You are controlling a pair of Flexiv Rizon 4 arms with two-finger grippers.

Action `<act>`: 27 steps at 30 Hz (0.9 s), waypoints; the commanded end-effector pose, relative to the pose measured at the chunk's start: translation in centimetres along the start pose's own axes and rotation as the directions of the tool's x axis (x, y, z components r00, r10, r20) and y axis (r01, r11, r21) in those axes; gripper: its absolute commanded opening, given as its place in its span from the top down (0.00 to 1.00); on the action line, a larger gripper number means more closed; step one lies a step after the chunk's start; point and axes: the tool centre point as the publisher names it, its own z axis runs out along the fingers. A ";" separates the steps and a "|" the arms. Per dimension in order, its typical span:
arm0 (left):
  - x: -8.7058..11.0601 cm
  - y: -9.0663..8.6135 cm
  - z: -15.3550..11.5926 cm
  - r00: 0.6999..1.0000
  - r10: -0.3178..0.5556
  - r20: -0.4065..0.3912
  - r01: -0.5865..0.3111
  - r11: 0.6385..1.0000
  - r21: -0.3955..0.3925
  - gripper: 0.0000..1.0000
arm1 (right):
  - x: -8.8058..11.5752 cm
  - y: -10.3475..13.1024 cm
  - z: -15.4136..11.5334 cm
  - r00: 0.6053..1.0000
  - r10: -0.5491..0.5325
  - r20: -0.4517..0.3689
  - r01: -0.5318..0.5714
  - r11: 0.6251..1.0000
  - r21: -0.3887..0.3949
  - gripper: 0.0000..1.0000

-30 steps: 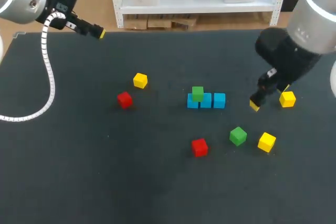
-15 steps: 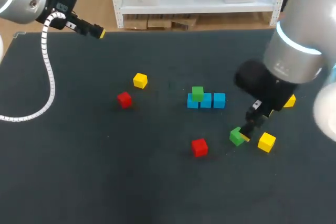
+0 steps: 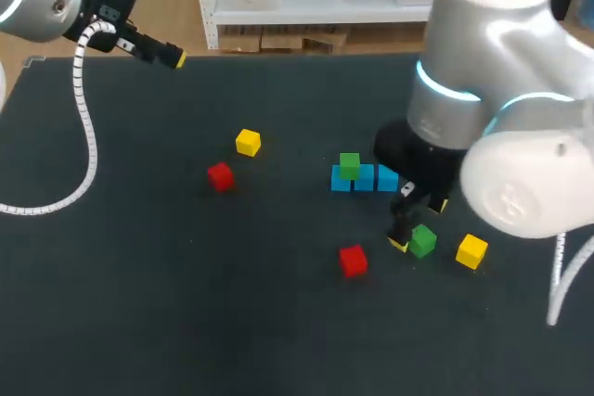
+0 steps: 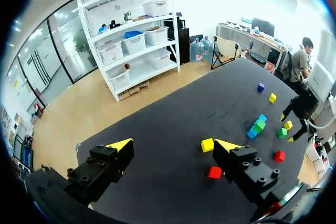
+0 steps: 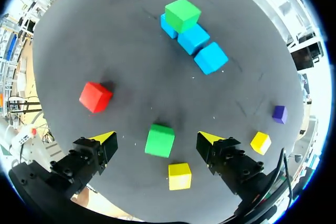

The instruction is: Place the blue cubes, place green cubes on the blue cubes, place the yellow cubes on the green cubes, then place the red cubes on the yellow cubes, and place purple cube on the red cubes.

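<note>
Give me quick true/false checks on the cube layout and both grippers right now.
1. One green cube sits across the gap between two of the blue cubes. True.
2. The right gripper is shut on the loose green cube. False: it is open, and the cube lies on the table between the fingers, touching neither.
3. The left gripper holds a yellow cube. False: it is open and empty.
4. Both red cubes lie on the table, unstacked. True.
5. The purple cube tops the stack. False: it lies alone on the table.
</note>
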 end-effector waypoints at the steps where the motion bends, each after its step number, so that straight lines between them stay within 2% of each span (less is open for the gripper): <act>1: 0.1 0.1 0.0 1.000 0.001 0.004 -0.001 1.000 0.004 0.00 | -1.0 0.0 0.8 0.999 0.004 -0.047 -0.004 1.000 -0.001 0.00; 10: 0.1 0.1 0.0 1.000 0.001 0.004 -0.001 1.000 0.004 0.00 | -0.2 -0.7 1.7 0.996 0.021 -0.086 -0.020 1.000 0.017 0.00; 13: 0.1 0.1 0.0 1.000 0.001 0.004 -0.001 1.000 0.004 0.00 | 0.0 -0.9 1.7 0.996 0.035 -0.081 -0.034 0.999 0.014 0.15; 16: 0.1 0.1 0.0 1.000 0.001 0.004 -0.001 1.000 0.004 0.00 | 0.1 -1.1 2.2 0.995 0.044 -0.086 -0.043 0.999 0.013 0.51; 22: 0.1 0.1 0.0 1.000 0.001 0.004 -0.001 1.000 0.004 0.00 | 0.6 -1.1 2.7 0.994 0.061 -0.088 -0.062 0.998 0.000 0.52; 24: 0.1 0.1 0.0 1.000 0.001 0.004 -0.001 1.000 0.004 0.00 | 0.7 -1.2 2.8 0.994 0.065 -0.092 -0.065 0.998 0.001 0.56; 25: 0.1 0.1 0.0 1.000 0.001 0.004 -0.001 1.000 0.004 0.00 | 0.8 -1.2 2.8 0.993 0.065 -0.094 -0.065 0.998 0.003 0.66; 26: 0.1 0.1 0.0 1.000 0.001 0.004 -0.001 1.000 0.004 0.00 | 0.8 -1.2 2.8 0.993 0.066 -0.094 -0.065 0.998 0.004 0.86; 27: 0.1 0.1 0.0 1.000 0.001 0.004 -0.001 1.000 0.004 0.00 | 0.8 -1.2 2.8 0.993 0.065 -0.094 -0.065 0.998 0.005 0.93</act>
